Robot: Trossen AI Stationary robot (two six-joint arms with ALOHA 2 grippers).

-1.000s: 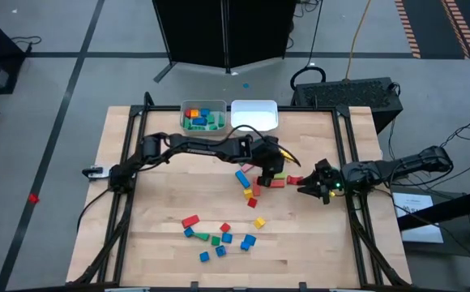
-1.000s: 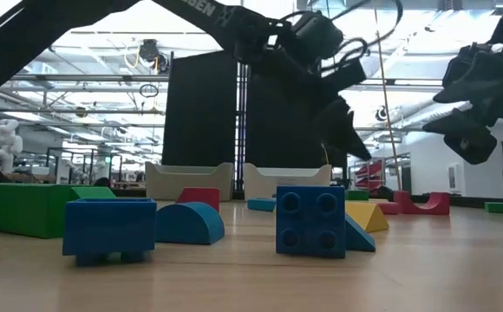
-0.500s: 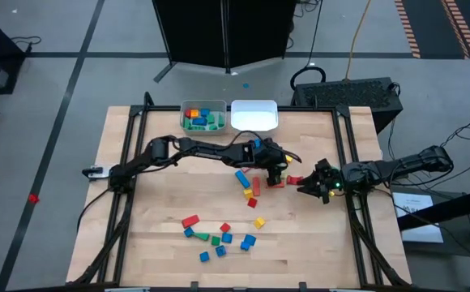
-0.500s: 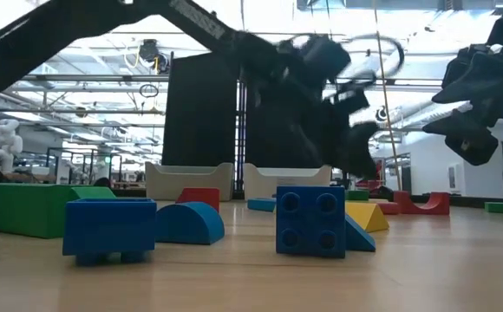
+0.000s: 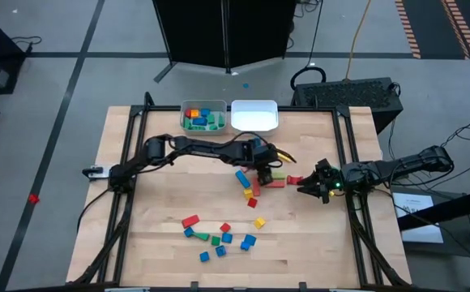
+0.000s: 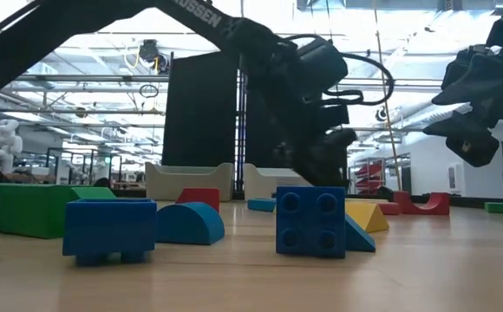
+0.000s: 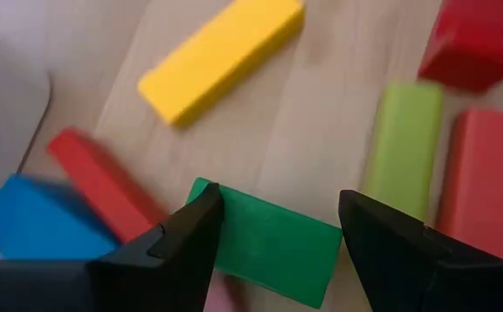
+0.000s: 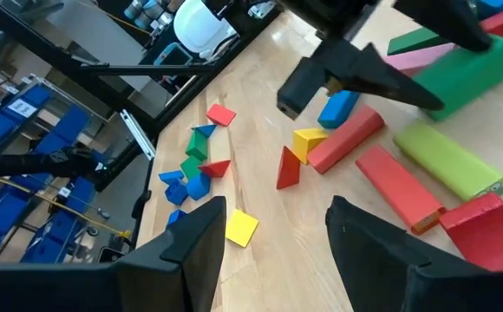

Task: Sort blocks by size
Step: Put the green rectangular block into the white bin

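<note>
Blocks lie in a cluster at mid-table (image 5: 255,185), with a second scatter nearer the front (image 5: 219,231). My left gripper (image 5: 266,172) is closed on a block and low over the cluster. Its fingers stand on either side of a green block (image 7: 273,250), which is held above a pink block (image 8: 421,59). Around it lie a yellow bar (image 7: 221,56), a light green bar (image 7: 403,143), red bars (image 7: 481,173) and a red arch (image 7: 473,39). My right gripper (image 8: 277,260) is open and empty, held above the table right of the cluster (image 5: 312,186). My left gripper holds the green block from above, one finger (image 7: 195,225) by one short end and the other finger (image 7: 364,234) by the opposite end. The block is held over the cluster.
Two pale bins stand at the far edge: the left one (image 5: 185,122) holds several blocks, and the white one (image 5: 254,115) is beside it. Bare wood lies between the cluster and the front scatter. Black frame rails (image 5: 355,203) run along the table's sides.
My left gripper has come down from above the cluster, moving a little to the left. It now stands low with the green block held in its fingers. The other blocks have stayed in place.
</note>
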